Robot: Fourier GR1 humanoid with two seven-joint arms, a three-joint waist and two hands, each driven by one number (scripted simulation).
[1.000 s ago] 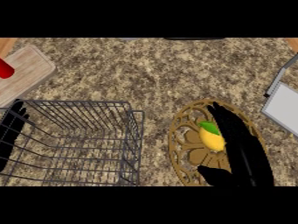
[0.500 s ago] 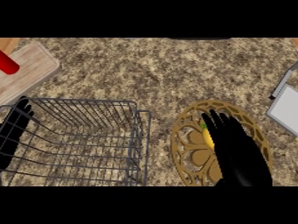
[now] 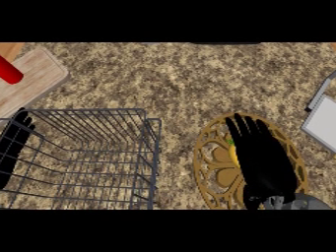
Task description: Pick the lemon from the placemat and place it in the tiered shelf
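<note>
A round gold openwork placemat (image 3: 216,162) lies on the counter at the lower right. My right hand (image 3: 261,155) lies over it with fingers stretched forward, covering the lemon (image 3: 233,149); only a thin yellow-green strip shows at the hand's left edge. The hand is open, and the fingers do not curl round the fruit. The dark wire tiered shelf (image 3: 90,155) stands at the lower left, with nothing visible inside. My left hand (image 3: 4,150) rests open, fingers up, just outside the shelf's left wall.
A wooden cutting board (image 3: 25,86) at the upper left carries a red can (image 3: 2,67). A grey tray with a dark rim (image 3: 334,123) sits at the right edge. Speckled granite counter lies between shelf and placemat.
My right hand has moved over the lemon, which showed plainly a second ago and is now almost hidden. The view has shifted slightly. My left hand stays put.
</note>
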